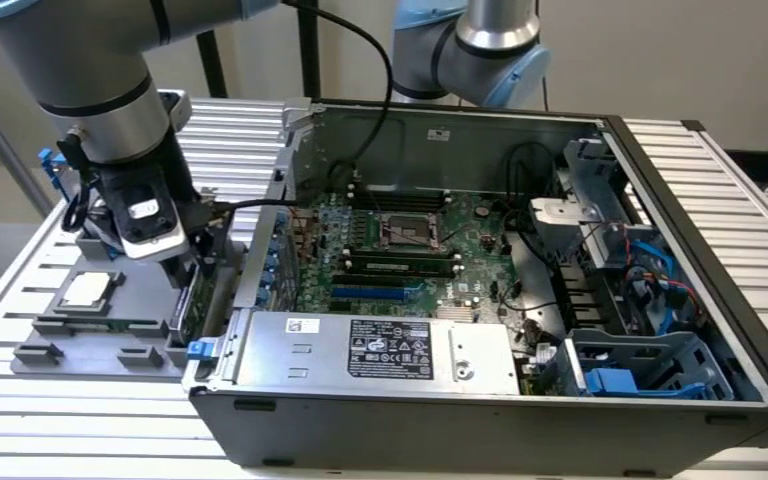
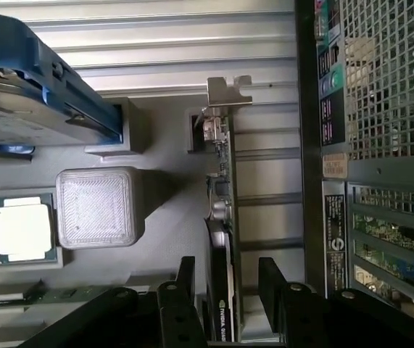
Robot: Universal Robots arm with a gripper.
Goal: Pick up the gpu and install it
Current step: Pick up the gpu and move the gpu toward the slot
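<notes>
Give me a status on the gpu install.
Done: nothing installed yet. In hand: the gripper straddles the gpu with jaws open, not clamped. Left: the grasp, the lift and seating; the gpu stands on edge in the gray tray, outside the computer case.

You're in a robotics lab: grey industrial arm point(image 1: 91, 70) upper left in the exterior view, opened black computer case point(image 1: 491, 425) centre.

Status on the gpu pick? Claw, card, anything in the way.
Claw open, straddling gpu. Gpu on edge in tray, not yet gripped. Case close alongside; nothing blocking the grip.
</notes>
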